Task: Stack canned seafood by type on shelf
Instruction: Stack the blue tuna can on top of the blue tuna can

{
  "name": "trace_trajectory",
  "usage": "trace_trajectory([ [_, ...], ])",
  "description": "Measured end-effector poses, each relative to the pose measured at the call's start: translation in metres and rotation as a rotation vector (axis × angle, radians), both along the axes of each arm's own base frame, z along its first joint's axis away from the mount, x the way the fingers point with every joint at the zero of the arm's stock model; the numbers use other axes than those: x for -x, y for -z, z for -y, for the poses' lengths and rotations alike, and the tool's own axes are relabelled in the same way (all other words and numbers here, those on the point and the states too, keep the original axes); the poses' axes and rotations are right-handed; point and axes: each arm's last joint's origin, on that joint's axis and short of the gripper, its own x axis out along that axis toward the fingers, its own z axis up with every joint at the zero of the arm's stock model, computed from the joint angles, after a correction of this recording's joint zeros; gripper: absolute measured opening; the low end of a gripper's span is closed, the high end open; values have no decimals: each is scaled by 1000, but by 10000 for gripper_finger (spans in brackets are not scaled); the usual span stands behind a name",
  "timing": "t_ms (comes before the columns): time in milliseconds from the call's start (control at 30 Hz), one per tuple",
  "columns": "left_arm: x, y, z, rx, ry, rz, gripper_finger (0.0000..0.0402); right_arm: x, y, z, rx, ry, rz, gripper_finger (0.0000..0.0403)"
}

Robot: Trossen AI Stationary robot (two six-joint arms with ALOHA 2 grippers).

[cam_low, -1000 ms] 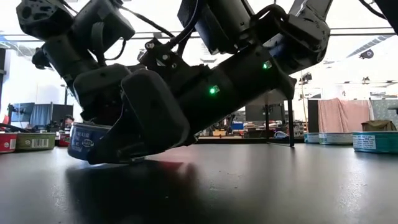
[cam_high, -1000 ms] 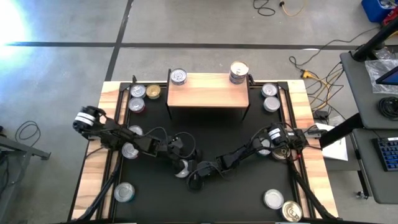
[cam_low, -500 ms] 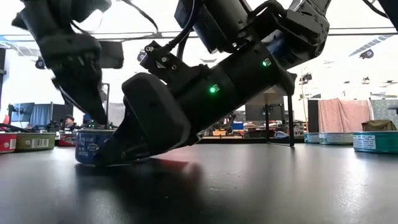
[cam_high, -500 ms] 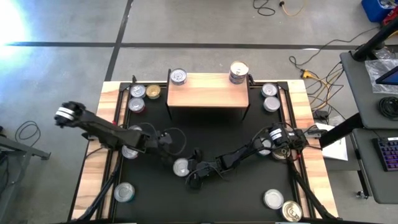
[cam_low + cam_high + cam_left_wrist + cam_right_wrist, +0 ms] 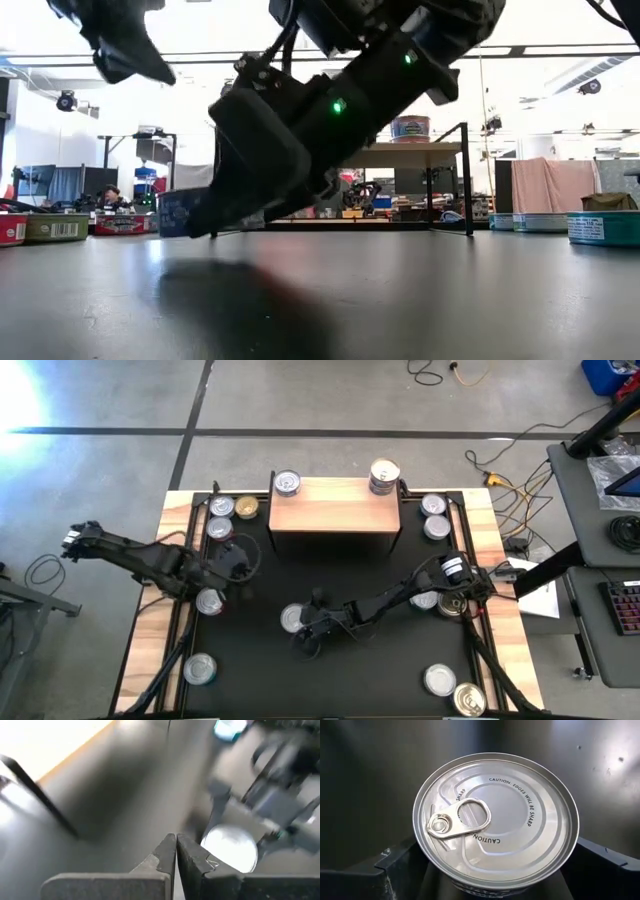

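Observation:
A silver-topped can (image 5: pixel 495 820) with a blue label sits between the fingers of my right gripper (image 5: pixel 298 625) at the mat's middle, a little above the mat in the low view (image 5: pixel 178 212). My left gripper (image 5: pixel 176 847) is shut on nothing; it hangs high over the mat's left part (image 5: pixel 240 557). The shelf (image 5: pixel 335 505) stands at the far edge. One can (image 5: pixel 287 483) sits on its far left corner and a small stack of cans (image 5: pixel 384 475) on its far right corner. My right gripper pinches the can by its round side wall (image 5: pixel 422 857), one finger (image 5: pixel 395 867) on each of two opposite sides. The fingers slant down at it from the table's right. The can is lifted clear of the mat (image 5: pixel 420 290), top up and about level.
Loose cans lie left of the shelf (image 5: pixel 221 506), right of it (image 5: pixel 433 505), on the left rail (image 5: pixel 210 600), near left (image 5: pixel 200 668), near right (image 5: pixel 440 680) and under my right arm (image 5: pixel 425 600). The middle of the mat (image 5: pixel 330 575) before the shelf is bare.
My left gripper, open before and shut now, has drawn back from the can at mid-mat, rising and going toward the table's left edge. My right gripper has risen a little and taken the can up off the mat, where it stood before.

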Motion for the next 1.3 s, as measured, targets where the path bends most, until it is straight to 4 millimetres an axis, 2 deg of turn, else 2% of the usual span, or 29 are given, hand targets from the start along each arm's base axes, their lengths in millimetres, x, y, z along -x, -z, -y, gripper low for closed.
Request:
trace_trajectory([
  [100, 3, -9, -4, -41, 24, 72, 0, -5, -12, -2, -60, 36, 21, 368],
  [267, 15, -31, -13, -108, 42, 144, 0, -18, -54, -5, -101, 67, 66, 368],
  [400, 22, -56, -24, -214, 37, 198, 0, -22, -93, 4, 0, 98, 61, 368],
  [500, 26, -74, -39, -318, -20, 199, 0, -22, -123, 22, 120, 165, 39, 368],
  [667, 25, -93, -73, -438, -106, 224, 0, -20, -164, 73, 199, 291, 16, 368],
  [833, 15, -92, -119, -260, -1, 334, 0, -21, -188, 131, 229, 388, 51, 368],
  [933, 10, -79, -148, -183, -22, 291, 0, -20, -188, 168, 248, 453, 55, 368],
  [1033, 5, -69, -174, -202, -72, 231, 0, -19, -184, 207, 253, 501, 86, 368],
  [1167, -8, -77, -203, -235, -41, 284, 0, -9, -186, 257, 228, 554, 117, 368],
  [1300, -22, -86, -228, -285, -9, 273, 0, -2, -191, 295, 253, 562, 203, 368],
])
